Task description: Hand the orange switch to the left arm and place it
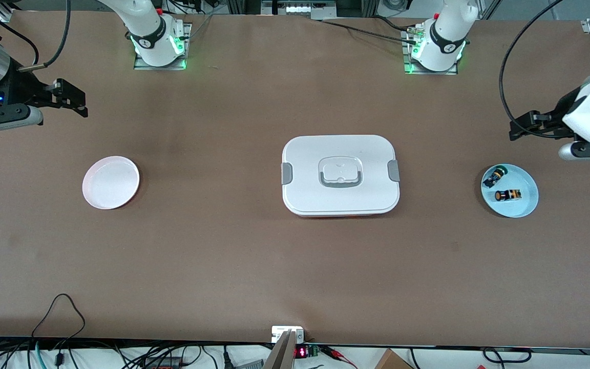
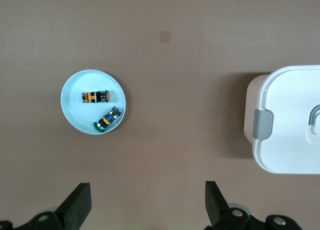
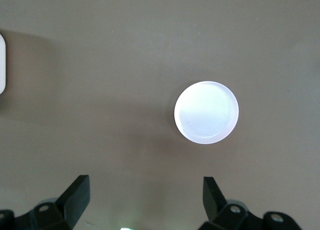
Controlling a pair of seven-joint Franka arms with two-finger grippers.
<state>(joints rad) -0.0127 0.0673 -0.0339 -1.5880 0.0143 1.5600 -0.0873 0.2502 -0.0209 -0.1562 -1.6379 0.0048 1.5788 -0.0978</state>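
The orange switch [image 1: 508, 195] lies on its side in the light blue plate [image 1: 528, 205] at the left arm's end of the table, its long axis running along the table's length, with the orange cap toward the box [image 1: 340, 174]. The green-capped switch [image 1: 494, 177] lies just beside it in the same plate, farther from the front camera and set at a slant.

The left gripper [image 2: 147, 202] hangs in the air over the table at that end, above bare table beside the plate, fingers spread wide and holding nothing. The right gripper [image 3: 146, 199] waits over the right arm's end, also spread wide and empty, near the white plate [image 1: 110, 182]. The closed box sits mid-table between the two plates.
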